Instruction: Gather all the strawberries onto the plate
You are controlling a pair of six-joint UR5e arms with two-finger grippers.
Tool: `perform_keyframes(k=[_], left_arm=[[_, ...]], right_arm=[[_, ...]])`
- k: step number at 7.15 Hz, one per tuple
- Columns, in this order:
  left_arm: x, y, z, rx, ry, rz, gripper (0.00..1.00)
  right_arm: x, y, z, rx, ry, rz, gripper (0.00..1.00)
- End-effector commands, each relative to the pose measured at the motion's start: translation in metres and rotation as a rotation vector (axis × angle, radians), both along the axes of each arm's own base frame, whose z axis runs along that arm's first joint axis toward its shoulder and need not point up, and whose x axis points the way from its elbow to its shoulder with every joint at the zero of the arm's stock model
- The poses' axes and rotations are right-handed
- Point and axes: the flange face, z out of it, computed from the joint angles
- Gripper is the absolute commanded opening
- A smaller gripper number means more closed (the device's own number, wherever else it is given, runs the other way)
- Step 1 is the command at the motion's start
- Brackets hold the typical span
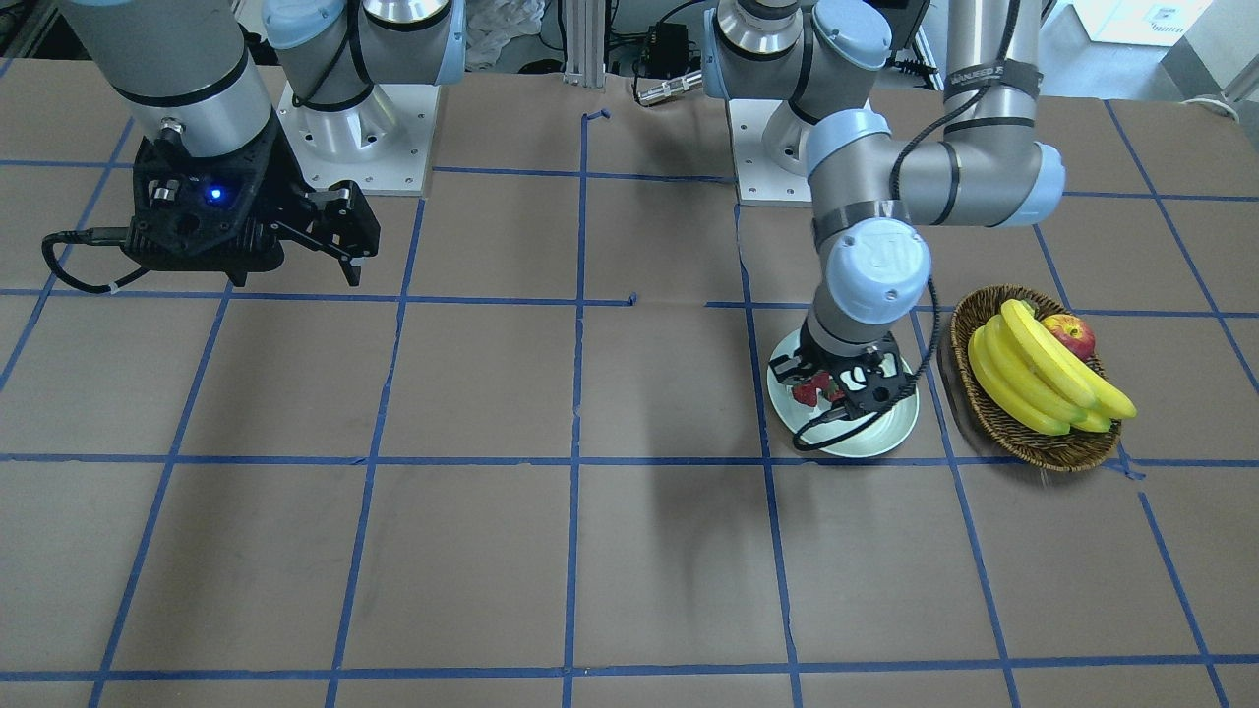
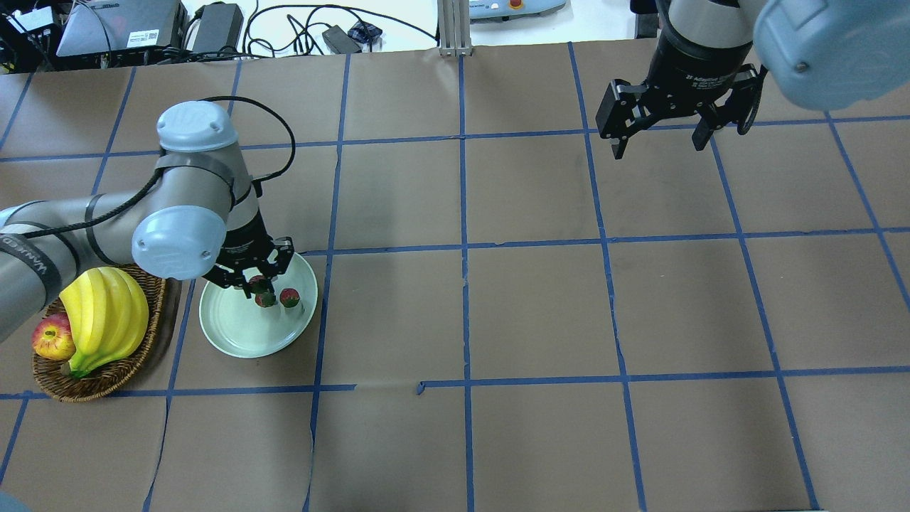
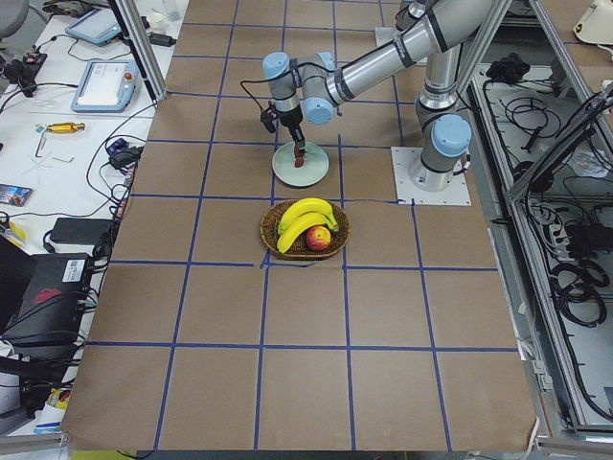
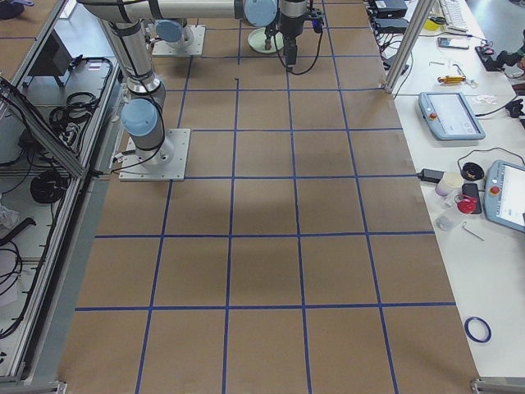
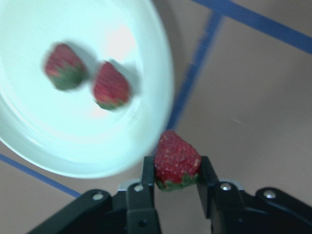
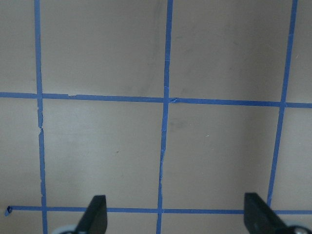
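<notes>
The pale mint-green plate (image 2: 238,334) lies on the table's left side; it also shows in the front view (image 1: 878,441). Two strawberries (image 2: 289,297) (image 2: 265,299) lie on it, seen in the left wrist view (image 5: 65,67) (image 5: 111,85) on the plate (image 5: 73,141). My left gripper (image 2: 256,279) is shut on a third strawberry (image 5: 176,161) and holds it well above the plate. My right gripper (image 2: 657,139) is open and empty, high over the far right of the table; it also shows in the front view (image 1: 346,234).
A brown wicker basket (image 2: 99,373) with bananas (image 2: 106,316) and a red-yellow apple (image 2: 53,338) stands right beside the plate, on its left. Brown paper with blue tape lines covers the table. The right wrist view shows only paper.
</notes>
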Motion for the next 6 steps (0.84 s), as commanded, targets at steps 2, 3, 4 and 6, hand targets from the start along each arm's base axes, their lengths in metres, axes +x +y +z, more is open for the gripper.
perform_keyframes(k=[2,3,4,6], left_arm=[[0.031,0.001,-0.014,0.037,0.021,0.002,0.48],[0.03,0.007,-0.011,0.032,0.02,0.001,0.99],[0.028,0.004,-0.001,0.011,0.015,-0.019,1.0],[0.009,-0.017,0.08,-0.123,0.018,-0.055,1.0]], right_arm=[[0.001,0.0,0.0,0.0,-0.001,0.001,1.0],[0.001,0.0,-0.001,0.001,-0.001,0.001,1.0],[0.0,-0.001,-0.001,0.0,-0.001,0.0,1.0],[0.0,0.0,0.0,0.0,-0.001,0.0,1.0]])
